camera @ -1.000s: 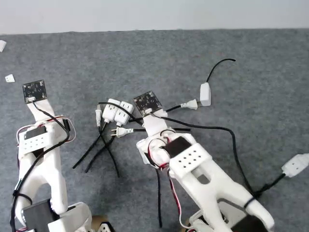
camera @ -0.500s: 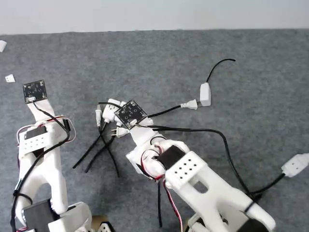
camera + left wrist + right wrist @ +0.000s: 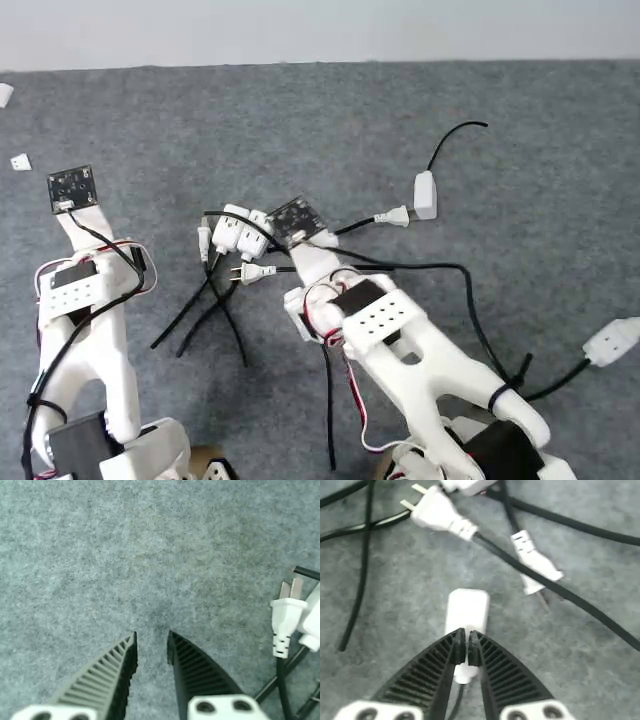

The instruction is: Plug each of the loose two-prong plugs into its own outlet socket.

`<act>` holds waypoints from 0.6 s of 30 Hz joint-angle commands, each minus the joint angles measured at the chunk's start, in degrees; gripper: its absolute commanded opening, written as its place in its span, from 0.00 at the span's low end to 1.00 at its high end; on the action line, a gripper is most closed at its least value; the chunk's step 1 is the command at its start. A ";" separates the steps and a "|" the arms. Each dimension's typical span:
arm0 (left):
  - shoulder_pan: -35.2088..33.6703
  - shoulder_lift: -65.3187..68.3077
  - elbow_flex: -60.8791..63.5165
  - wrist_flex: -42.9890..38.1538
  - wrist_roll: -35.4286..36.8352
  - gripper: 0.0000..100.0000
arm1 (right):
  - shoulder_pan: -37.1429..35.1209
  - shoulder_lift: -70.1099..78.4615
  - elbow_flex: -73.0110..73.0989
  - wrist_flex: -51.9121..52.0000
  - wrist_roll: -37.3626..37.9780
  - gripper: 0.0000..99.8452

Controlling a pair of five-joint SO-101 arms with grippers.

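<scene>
High view: the right arm (image 3: 390, 330), having swung left over the white sockets (image 3: 240, 230), is back just right of them at centre frame. A loose plug (image 3: 252, 271) lies just below them, unplugged. Left wrist view: the left gripper (image 3: 151, 637) hangs slightly open and empty over bare table (image 3: 100, 540). Right wrist view: the right gripper (image 3: 466, 632), almost closed, has its tips over one socket (image 3: 467, 605), which holds no plug. No pairing looks made yet.

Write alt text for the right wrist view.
The right gripper, shut, is over a white outlet socket on grey carpet. Beyond it lie a white two-prong plug and a second plug, among crossing black cords.
</scene>
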 commanded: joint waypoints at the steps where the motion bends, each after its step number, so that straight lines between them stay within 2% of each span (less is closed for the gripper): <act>1: 0.53 -0.35 -0.84 -1.76 -0.62 0.10 | 1.27 -1.10 -2.20 0.04 0.88 0.01; 10: 0.53 -0.44 -0.84 -1.76 -0.62 0.10 | -9.10 -5.41 -2.64 2.15 0.97 0.01; 18: 0.53 -0.44 -0.84 -1.76 -0.62 0.10 | -5.76 4.35 -5.45 0.92 2.20 0.01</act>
